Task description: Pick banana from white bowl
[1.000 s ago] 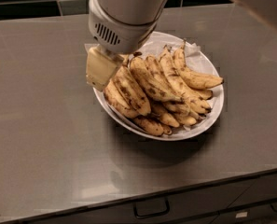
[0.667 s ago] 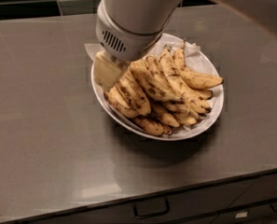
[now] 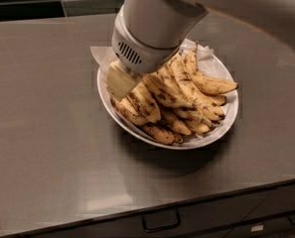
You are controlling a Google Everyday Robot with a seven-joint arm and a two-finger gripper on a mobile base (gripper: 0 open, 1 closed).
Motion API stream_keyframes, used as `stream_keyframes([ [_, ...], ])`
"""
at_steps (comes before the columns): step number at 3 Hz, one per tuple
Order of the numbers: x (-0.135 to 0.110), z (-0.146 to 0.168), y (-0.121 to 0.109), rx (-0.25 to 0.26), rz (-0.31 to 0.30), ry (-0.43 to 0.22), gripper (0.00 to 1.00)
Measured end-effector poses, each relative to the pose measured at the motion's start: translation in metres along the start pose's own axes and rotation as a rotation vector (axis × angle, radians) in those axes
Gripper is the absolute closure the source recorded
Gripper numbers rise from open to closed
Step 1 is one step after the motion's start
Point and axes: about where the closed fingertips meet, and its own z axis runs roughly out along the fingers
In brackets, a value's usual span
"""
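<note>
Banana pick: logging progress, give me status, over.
Gripper low at white bowl's left side, grasp hidden. Banana in bowl, not lifted. Neighbouring bananas crowd it.

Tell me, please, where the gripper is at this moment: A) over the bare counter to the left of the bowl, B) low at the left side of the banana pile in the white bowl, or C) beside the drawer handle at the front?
B: the gripper sits low against the left side of the banana pile in the white bowl.
</note>
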Motion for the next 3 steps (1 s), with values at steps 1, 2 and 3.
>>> stream_keyframes([
  [1,0.001,0.01,-0.002,-0.015,0.012,-0.001,0.43],
  [2,0.001,0.018,-0.003,-0.025,0.017,0.006,0.45],
  [3,0.002,0.023,-0.004,-0.029,0.024,0.015,0.51],
])
